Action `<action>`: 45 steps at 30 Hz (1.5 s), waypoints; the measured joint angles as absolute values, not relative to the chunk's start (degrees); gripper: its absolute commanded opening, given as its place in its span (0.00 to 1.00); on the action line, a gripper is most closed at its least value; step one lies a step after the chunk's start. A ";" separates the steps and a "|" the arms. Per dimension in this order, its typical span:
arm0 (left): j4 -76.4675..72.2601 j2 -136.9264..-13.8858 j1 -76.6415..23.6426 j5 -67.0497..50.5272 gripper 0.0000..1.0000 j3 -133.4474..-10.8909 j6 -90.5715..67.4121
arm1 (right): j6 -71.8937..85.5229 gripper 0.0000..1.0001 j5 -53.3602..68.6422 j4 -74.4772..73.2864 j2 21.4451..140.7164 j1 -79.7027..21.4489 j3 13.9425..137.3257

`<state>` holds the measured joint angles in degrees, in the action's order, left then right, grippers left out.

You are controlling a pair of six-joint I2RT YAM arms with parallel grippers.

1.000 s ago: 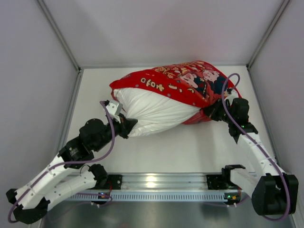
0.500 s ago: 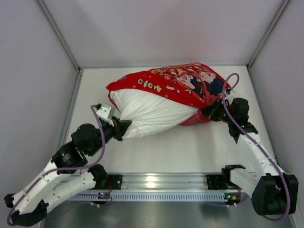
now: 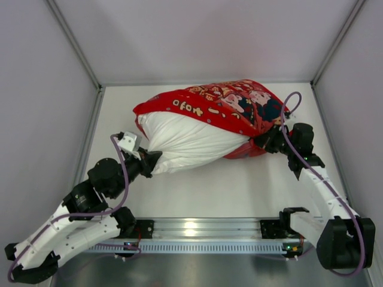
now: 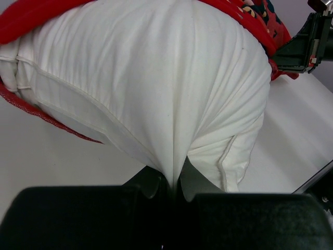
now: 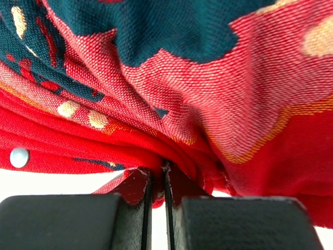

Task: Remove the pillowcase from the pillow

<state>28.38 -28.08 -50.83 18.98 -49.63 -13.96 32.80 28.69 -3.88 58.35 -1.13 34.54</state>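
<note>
The white pillow lies across the middle of the table, its near left part bare and its far side and right end inside the red printed pillowcase. My left gripper is shut on a pinched fold at the pillow's near left corner; in the left wrist view the white pillow bunches into the left gripper. My right gripper is shut on the pillowcase's near right end; in the right wrist view the red pillowcase is clamped in the right gripper.
Grey walls with metal corner posts close in the table on the left, back and right. A metal rail with the arm bases runs along the near edge.
My left gripper has pulled the pillow's corner toward the near left, and more white pillow shows outside the red pillowcase. The right gripper has stayed in place, holding the pillowcase.
</note>
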 measured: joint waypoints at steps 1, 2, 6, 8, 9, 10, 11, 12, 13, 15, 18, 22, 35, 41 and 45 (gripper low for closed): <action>28.40 -27.99 -50.89 19.20 0.00 -49.63 -13.96 | 32.82 0.00 28.71 -3.88 58.35 -0.95 34.54; 28.45 -27.86 -51.00 19.46 0.00 -49.63 -13.89 | 32.84 0.00 28.75 -3.88 58.35 -0.93 34.54; 28.75 -27.24 -51.22 21.06 0.00 -49.63 -13.34 | 32.86 0.00 29.28 -3.90 58.41 -0.91 34.54; 28.82 -27.03 -51.29 21.56 0.00 -49.63 -13.06 | 32.88 0.00 29.52 -3.90 58.41 -0.91 34.54; 28.84 -26.87 -51.33 21.91 0.00 -49.63 -12.97 | 32.91 0.00 29.56 -3.90 58.41 -0.89 34.54; 28.91 -26.72 -51.33 22.13 0.00 -49.63 -12.82 | 32.91 0.00 29.58 -3.90 58.41 -0.86 34.54; 28.95 -26.61 -51.33 22.37 0.00 -49.63 -12.64 | 32.97 0.00 29.67 -3.90 58.39 -0.86 34.54; 29.02 -26.48 -51.35 22.50 0.00 -49.63 -12.47 | 33.06 0.00 29.69 -3.90 58.39 -0.86 34.54; 29.12 -26.35 -51.37 22.92 0.00 -49.63 -12.29 | 33.12 0.00 29.78 -3.90 58.39 -0.86 34.54; 29.30 -26.04 -51.42 23.77 0.00 -49.63 -12.03 | 33.19 0.00 30.13 -3.90 58.39 -0.86 34.54; 29.41 -25.56 -51.42 24.53 0.00 -49.63 -11.73 | 33.21 0.00 30.61 -3.90 58.41 -0.86 34.54; 29.50 -25.10 -51.42 24.99 0.00 -49.63 -10.41 | 33.21 0.00 30.81 -3.95 58.17 -0.86 34.52; 28.29 -25.04 -50.72 23.90 0.00 -48.73 -11.94 | 29.63 0.75 25.56 -4.84 51.31 0.21 33.71; 26.15 -29.93 -49.43 26.11 0.00 -48.75 -12.03 | 26.61 0.80 11.40 -9.37 48.58 -8.40 36.64; 25.21 -31.94 -49.12 26.92 0.00 -48.77 -12.03 | 25.12 0.81 4.05 -12.84 46.41 -11.09 40.69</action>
<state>25.21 -31.94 -49.12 26.92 -48.77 -12.03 25.12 4.05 -12.84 46.41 -11.09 40.69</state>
